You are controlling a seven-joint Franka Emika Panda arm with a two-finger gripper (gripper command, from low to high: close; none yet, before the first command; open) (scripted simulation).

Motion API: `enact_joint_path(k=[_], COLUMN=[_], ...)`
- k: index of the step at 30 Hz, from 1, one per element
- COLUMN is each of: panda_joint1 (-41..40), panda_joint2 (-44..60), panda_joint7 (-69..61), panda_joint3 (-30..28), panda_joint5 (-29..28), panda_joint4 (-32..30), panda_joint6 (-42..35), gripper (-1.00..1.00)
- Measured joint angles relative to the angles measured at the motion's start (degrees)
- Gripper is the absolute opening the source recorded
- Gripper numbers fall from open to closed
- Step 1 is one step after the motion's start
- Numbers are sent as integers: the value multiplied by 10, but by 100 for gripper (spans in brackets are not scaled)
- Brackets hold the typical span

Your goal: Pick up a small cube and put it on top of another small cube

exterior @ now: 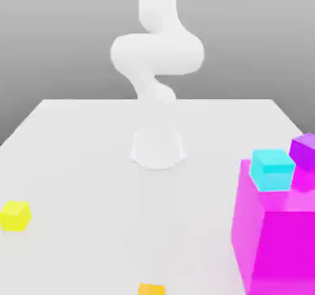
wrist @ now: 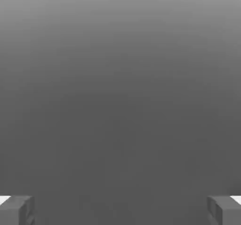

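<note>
Nothing picked yet: tool [wrist: 120, 212] wide open and empty. Next, reach the orange cube [exterior: 151, 289] on the table [exterior: 80, 164], bound for the cyan cube [exterior: 272, 169]

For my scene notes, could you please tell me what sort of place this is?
Most likely a simulated tabletop test scene, not a real room: a plain white table against a featureless grey backdrop, a smooth white robot arm, and flat-coloured blocks such as the cyan cube and big magenta block.

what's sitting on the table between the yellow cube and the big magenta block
The orange cube: in the exterior view, it lies between the yellow cube and the magenta block, at the bottom edge.
</note>
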Motion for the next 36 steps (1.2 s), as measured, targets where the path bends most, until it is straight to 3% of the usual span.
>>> enact_joint_path(k=[28, 33, 34, 36], panda_joint1=[-17, -16, -16, -16], panda_joint2=[585, 689, 702, 702], panda_joint7=[62, 65, 65, 65], panda_joint3=[5, 3, 3, 3], panda_joint5=[-7, -7, -7, -7], panda_joint4=[0, 17, 20, 20], panda_joint6=[182, 250, 260, 260], gripper=[0, 0, -100, -100])
